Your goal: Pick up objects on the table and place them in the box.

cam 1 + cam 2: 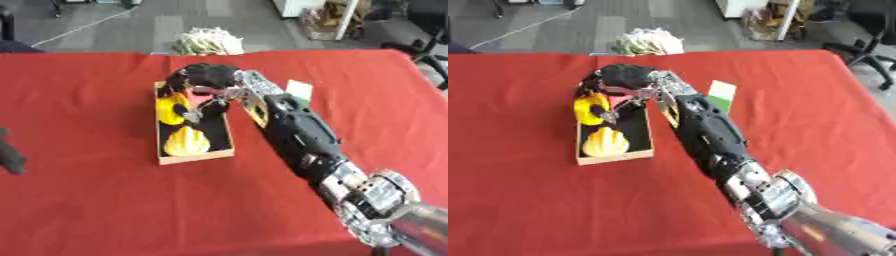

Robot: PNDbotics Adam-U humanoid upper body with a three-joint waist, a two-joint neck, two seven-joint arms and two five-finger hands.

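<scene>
**Right hand over the box on the red table**

A red cloth covers the whole table and lies fairly smooth. From where I stand the right arm runs up from the lower right corner, black along the forearm and silver at the joints, and ends in the right hand hanging over the far end of the box.

The fingers are curled downward over the box's far end, with a yellow object just beneath them. Thin silver parts show below the palm, reaching toward that object. I cannot tell whether the fingers actually close on it or only hover above.

The box is a shallow tray of brown card with a dark floor, set lengthways away from the robot. A second yellow object, rounded and ribbed, lies at the near end, well below the fingertips. Just to the right of the hand, beyond the box's wall, a white and green card lies on the cloth.

The left hand shows only as a dark shape at the left edge, well apart from the box; its fingers cannot be made out.

Beyond the table's far edge lie a grey floor, a pale crumpled bundle, and office chairs at the right.
</scene>
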